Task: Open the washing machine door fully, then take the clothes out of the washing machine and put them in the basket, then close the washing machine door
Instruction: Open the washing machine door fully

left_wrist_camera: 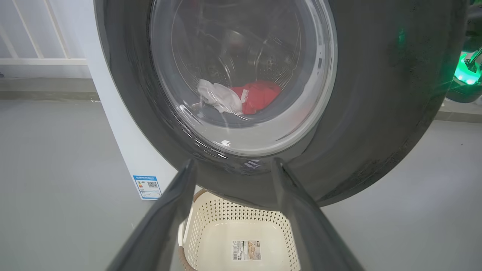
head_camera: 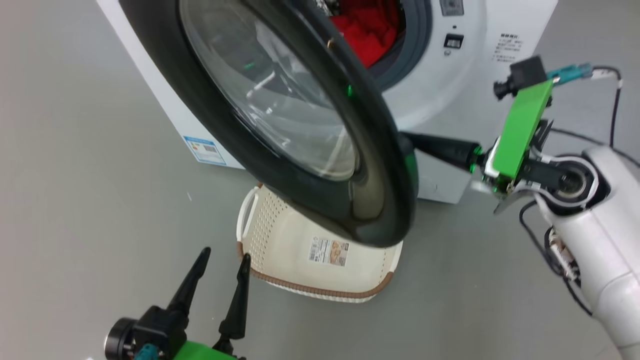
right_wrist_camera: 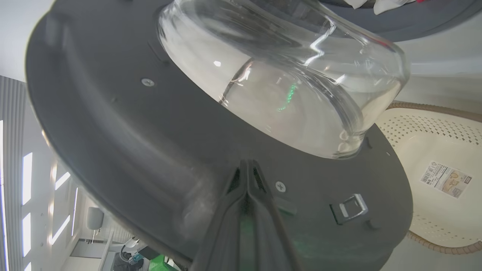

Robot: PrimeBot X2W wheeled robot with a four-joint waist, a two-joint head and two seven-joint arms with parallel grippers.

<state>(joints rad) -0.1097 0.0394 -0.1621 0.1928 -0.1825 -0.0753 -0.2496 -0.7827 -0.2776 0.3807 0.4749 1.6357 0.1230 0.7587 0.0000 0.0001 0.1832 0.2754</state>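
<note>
The washing machine door [head_camera: 380,165] stands partly open, its black rim and glass bowl swung out over the basket [head_camera: 320,260]. My right gripper [head_camera: 415,141] is shut, and its tips [right_wrist_camera: 246,165] press on the door's inner face below the glass bowl [right_wrist_camera: 286,75]. Red clothes [head_camera: 367,27] lie in the drum of the white washing machine [head_camera: 440,100]; through the glass they show as red and white cloth [left_wrist_camera: 244,98]. At the lower left my left gripper [head_camera: 223,260] is open and holds nothing, short of the door's outer face [left_wrist_camera: 376,94] and above the basket [left_wrist_camera: 244,226].
Grey floor [head_camera: 75,175] surrounds the machine. A blue label [head_camera: 205,150] marks its lower corner. The door's latch hook [right_wrist_camera: 352,207] sticks out of the inner face to the right of my right fingers. My right arm's cables [head_camera: 612,105] hang at the right.
</note>
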